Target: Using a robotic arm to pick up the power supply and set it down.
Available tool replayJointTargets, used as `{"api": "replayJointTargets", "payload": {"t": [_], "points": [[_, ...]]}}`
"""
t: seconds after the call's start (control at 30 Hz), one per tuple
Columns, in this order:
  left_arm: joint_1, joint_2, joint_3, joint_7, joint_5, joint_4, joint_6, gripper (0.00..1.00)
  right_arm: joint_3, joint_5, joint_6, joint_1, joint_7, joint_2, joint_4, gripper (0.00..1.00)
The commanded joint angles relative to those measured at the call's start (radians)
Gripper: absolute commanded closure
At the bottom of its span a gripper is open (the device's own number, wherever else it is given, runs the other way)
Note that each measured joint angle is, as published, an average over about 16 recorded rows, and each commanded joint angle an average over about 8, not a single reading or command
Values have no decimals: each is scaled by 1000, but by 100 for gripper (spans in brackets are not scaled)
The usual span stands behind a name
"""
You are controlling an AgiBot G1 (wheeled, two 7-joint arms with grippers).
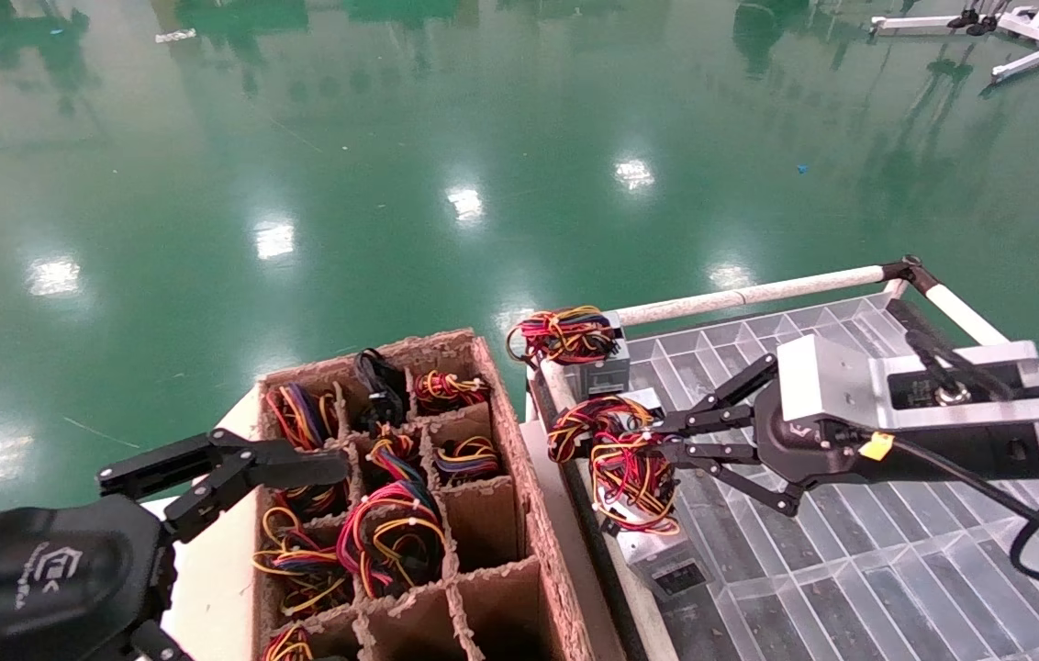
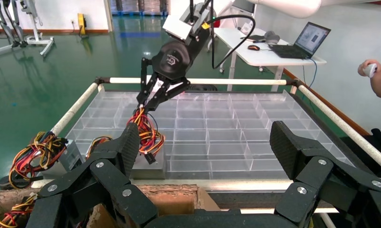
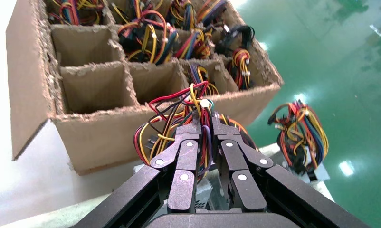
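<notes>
Right claw [image 1: 657, 439] clamped on power supply [image 1: 657, 542] wires.

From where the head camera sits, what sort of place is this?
Probably a factory floor or robot test lab, at a parts-sorting station. A glossy green painted floor spreads around a divided cardboard box of wired power supplies, a clear plastic compartment tray sits beside it, and a white desk with a laptop stands behind.
</notes>
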Motion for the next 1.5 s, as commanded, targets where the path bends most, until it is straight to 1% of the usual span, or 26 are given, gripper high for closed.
{"api": "replayJointTargets", "payload": {"t": [0.03,0.33,0.63,0.67,0.7,0.9,0.93,0.97,1.5], "points": [[0,0,0,0,0,0,0,0,-3,2,1,0,-21,-5,-32,100],[0,0,0,0,0,0,0,0,-9,17,-3,-5,-119,-13,-173,100],[0,0,0,0,0,0,0,0,-19,31,-12,-1,-183,-2,-266,100],[0,0,0,0,0,0,0,0,-20,33,-11,0,-188,0,-272,95],[0,0,0,0,0,0,0,0,-21,35,-10,1,-193,3,-279,86],[0,0,0,0,0,0,0,0,-24,41,-2,5,-214,15,-308,12],[0,0,0,0,0,0,0,0,-25,42,-2,5,-216,16,-311,4],[0,0,0,0,0,0,0,0,-25,42,-1,5,-217,16,-313,0],[0,0,0,0,0,0,0,0,-24,45,-1,6,-211,15,-307,0]]}}
